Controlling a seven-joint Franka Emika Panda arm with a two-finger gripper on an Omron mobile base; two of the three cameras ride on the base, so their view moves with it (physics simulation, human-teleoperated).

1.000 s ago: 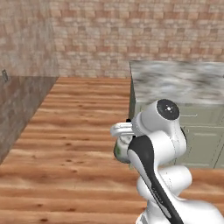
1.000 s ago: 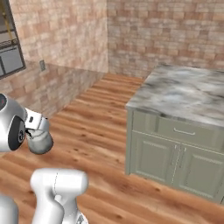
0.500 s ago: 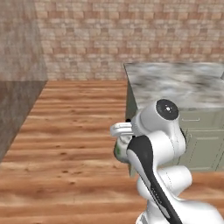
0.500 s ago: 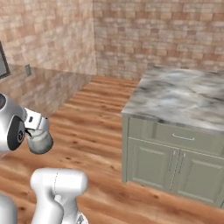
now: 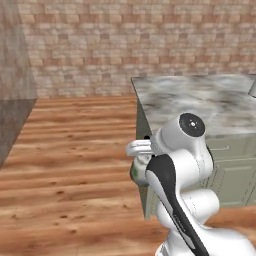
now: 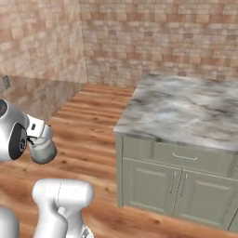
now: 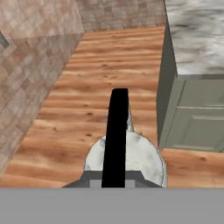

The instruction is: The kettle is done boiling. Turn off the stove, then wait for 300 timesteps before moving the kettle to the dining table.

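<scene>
The kettle (image 7: 142, 159) is a small pale grey-green pot with a black arched handle (image 7: 117, 131). It hangs over the wooden floor. My gripper (image 6: 38, 135) is shut on that handle from above. From the left base view the kettle (image 5: 138, 172) peeks out to the left of my arm, just under the gripper (image 5: 141, 148). From the right base view the kettle (image 6: 43, 151) hangs at the far left, clear of the cabinet. The stove and the dining table are out of view.
A marble counter (image 6: 186, 109) on pale green cabinet doors (image 6: 183, 190) stands to the right, its corner (image 5: 141, 107) close to my arm. Brick walls (image 5: 130, 45) close off the back and left. Open wooden floor (image 5: 70, 155) lies to the left.
The whole picture has slid leftwards, so the base has turned and the counter now sits nearer the middle. The kettle stays in my shut gripper, held the same way.
</scene>
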